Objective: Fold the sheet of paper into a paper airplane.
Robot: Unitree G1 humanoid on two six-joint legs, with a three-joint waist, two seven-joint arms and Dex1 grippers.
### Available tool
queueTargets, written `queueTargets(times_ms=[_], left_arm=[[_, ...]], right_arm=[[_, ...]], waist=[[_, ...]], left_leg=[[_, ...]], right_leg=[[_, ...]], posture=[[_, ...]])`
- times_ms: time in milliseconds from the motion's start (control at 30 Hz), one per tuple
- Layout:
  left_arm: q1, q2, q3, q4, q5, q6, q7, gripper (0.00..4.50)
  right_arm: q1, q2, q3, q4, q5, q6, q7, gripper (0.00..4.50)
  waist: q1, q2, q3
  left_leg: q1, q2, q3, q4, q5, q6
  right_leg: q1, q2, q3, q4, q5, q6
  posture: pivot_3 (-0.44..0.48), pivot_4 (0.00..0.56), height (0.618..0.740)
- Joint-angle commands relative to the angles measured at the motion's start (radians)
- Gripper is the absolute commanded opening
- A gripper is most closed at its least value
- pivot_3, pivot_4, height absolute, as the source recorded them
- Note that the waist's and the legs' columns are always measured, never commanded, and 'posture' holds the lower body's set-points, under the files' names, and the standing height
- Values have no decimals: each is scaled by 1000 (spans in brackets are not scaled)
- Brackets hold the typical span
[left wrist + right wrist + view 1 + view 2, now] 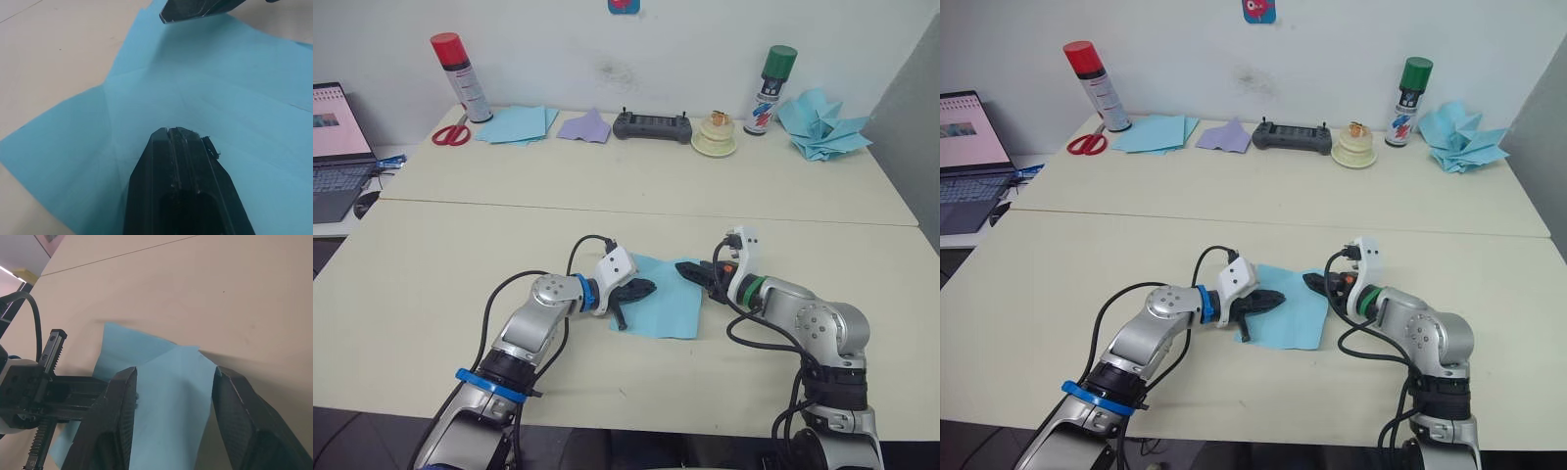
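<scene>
Early fold stage, nothing airplane-shaped yet. The sheet of paper [664, 297] lies mostly flat on the near counter [431, 294], between the two arms, well apart from the clutter along the back wall.

Left end effector [634, 293]: fingers pressed together, tips down on the sheet's left part, apparently pinning it. It isn't pinching paper as far as I can see.

Right end effector [693, 271]: fingers spread, straddling the far right corner of the sheet in the right wrist view. That corner looks slightly lifted or already turned over, though the angle is poor and I can't tell which.

Step in hand, my read: the first corner fold, with the left holding and the right setting up to take the corner.

Next move needs:
- right fingers to come together on the corner without dragging the sheet
- left to hold its pin so the sheet doesn't rotate
- corner carried in toward the centre crease, then pressed flat

Sheet condition: light blue, roughly square, thin. Crease lines show in the left wrist view, several meeting near the left fingertips. The near left edge lies flat on the counter. No tears visible.

Risk: thin paper, so it can slide or buckle under the left tip if the right pulls sideways.
</scene>
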Motion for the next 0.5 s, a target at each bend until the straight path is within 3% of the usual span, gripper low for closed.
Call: queueTargets(times_ms=[33,100,233,500], left_arm=[[3,-4,-13,22,24,4,5,0],[3,-5,-11,23,26,1,6,0],[4,-7,-10,23,27,-1,7,0],[6,-5,-7,26,31,-7,8,0]], right_arm=[[-19,0,-9,-3,25,-7,-6,1976],[-23,-1,-11,4,24,-12,-9,1514],[-26,1,-17,18,25,-22,-19,149],[-18,-2,-21,38,28,-42,-28,26]], waist=[[0,0,0],[0,0,0],[-1,0,0],[-1,0,0]], left_leg=[[0,0,0,0,0,0],[0,0,0,0,0,0],[0,0,0,0,0,0],[0,0,0,0,0,0]], right_leg=[[0,0,0,0,0,0],[0,0,0,0,0,0],[0,0,0,0,0,0],[0,0,0,0,0,0]], posture=[[0,150,740],[0,150,740],[0,150,740],[0,150,740]])
